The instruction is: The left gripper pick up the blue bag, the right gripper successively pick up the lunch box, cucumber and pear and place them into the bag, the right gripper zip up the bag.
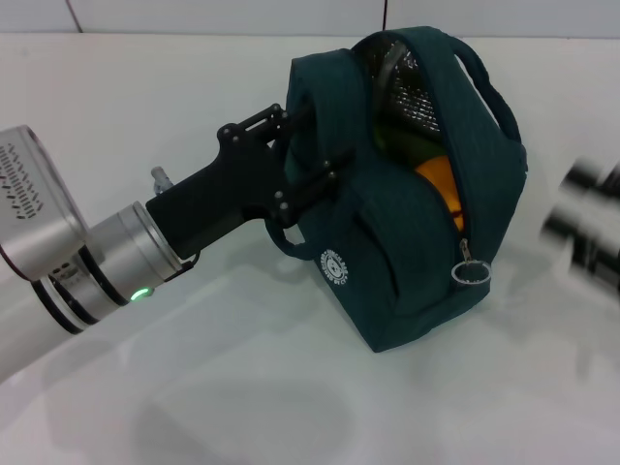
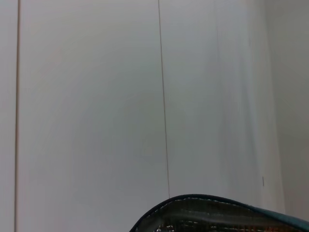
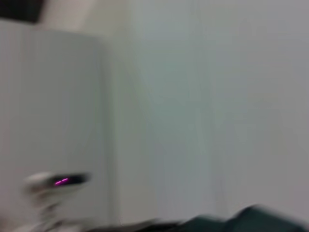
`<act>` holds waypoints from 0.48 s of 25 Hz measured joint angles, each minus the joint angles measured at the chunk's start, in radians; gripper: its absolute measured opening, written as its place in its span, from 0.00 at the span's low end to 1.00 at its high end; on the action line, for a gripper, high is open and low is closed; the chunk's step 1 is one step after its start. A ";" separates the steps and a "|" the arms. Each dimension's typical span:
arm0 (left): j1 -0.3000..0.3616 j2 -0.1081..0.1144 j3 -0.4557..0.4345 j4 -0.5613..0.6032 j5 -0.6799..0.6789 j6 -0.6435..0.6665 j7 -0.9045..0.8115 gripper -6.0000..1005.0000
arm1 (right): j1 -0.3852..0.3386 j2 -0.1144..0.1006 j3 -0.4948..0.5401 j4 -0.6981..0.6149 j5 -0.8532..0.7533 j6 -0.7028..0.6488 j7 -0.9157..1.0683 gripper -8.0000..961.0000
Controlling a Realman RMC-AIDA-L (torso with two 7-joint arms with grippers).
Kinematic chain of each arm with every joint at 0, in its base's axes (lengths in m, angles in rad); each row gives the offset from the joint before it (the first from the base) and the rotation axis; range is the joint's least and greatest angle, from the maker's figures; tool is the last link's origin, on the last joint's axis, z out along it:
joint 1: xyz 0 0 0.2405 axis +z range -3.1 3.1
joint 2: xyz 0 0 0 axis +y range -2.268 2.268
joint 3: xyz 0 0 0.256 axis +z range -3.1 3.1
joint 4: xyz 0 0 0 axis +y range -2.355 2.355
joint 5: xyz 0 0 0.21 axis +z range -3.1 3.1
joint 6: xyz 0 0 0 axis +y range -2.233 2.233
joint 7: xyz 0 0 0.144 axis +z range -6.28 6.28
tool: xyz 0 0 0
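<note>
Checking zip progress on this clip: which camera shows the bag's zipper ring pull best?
The head view: the zipper ring pull hangs in plain sight low on the blue bag, opening unzipped above it. The left wrist view shows only the bag's lined rim; the right wrist view a blurred dark edge, no pull.

Bright even overhead light, soft shadow on table (image 1: 242, 407) under left arm; right gripper (image 1: 586, 228) motion-blurred; right wrist view fully smeared

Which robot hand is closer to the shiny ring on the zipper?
Right. The right hand sits just past the metal ring zipper pull, off the dark teal-blue fabric bag. The left hand grips the bag's opposite side.
</note>
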 joint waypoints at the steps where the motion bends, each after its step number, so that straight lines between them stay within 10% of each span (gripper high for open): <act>1: 0.000 0.000 0.000 0.000 0.000 0.000 0.000 0.55 | 0.004 -0.009 -0.001 -0.002 -0.056 -0.025 0.004 0.51; 6: -0.003 0.000 0.004 0.004 0.001 0.002 0.001 0.56 | 0.035 -0.019 0.002 -0.004 -0.223 -0.012 0.076 0.50; 12: -0.005 0.000 0.023 0.011 -0.002 0.002 0.003 0.56 | 0.075 0.021 0.002 -0.004 -0.308 0.099 0.105 0.50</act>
